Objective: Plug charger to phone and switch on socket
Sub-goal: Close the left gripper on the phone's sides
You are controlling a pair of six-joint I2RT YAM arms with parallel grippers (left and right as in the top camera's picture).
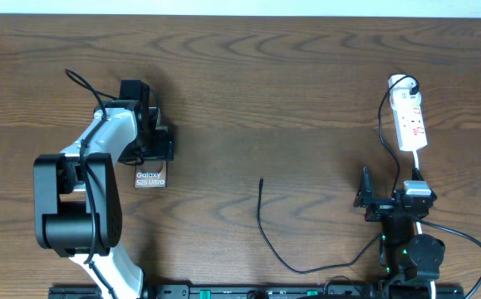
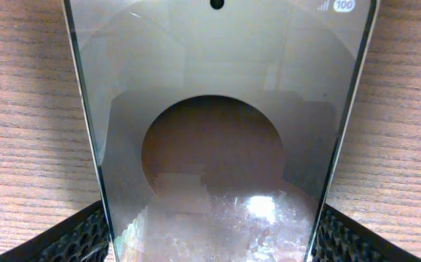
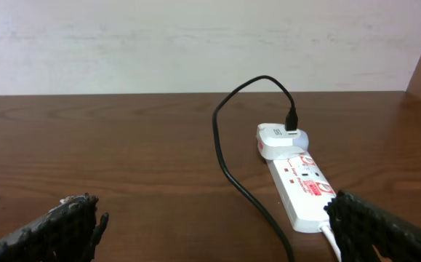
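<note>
From overhead, the left gripper (image 1: 152, 156) covers the far half of the phone (image 1: 150, 178). Only the phone's near end with white "Galaxy" lettering shows, toward the left edge of the tabletop (image 1: 265, 83), and the fingers are hidden under the wrist. The left arm reaches away from the near edge, elbow folded. The charger (image 1: 258, 208) lies with its tip free near the middle of the tabletop, well apart from the phone. Its cable runs toward the near edge, then right, and is lost under the right arm. The socket (image 1: 410, 120) lies close to the right edge, its switches too small to read. The right gripper (image 1: 390, 181) is raised, near the socket's near end. In the left wrist view the phone fills the frame, both ends cut off. The pads (image 2: 79, 236) show only as dark corners hard against its long edges — whether they pinch it or merely flank it cannot be told. In the right wrist view the right claw stands spread wide, gripping nothing, its fingers (image 3: 385, 229) cropped by the bottom corners. Ahead, the charger's cable loops up from a white plug (image 3: 283, 138) at the socket's far end, then runs back across the tabletop between the fingers.
</note>
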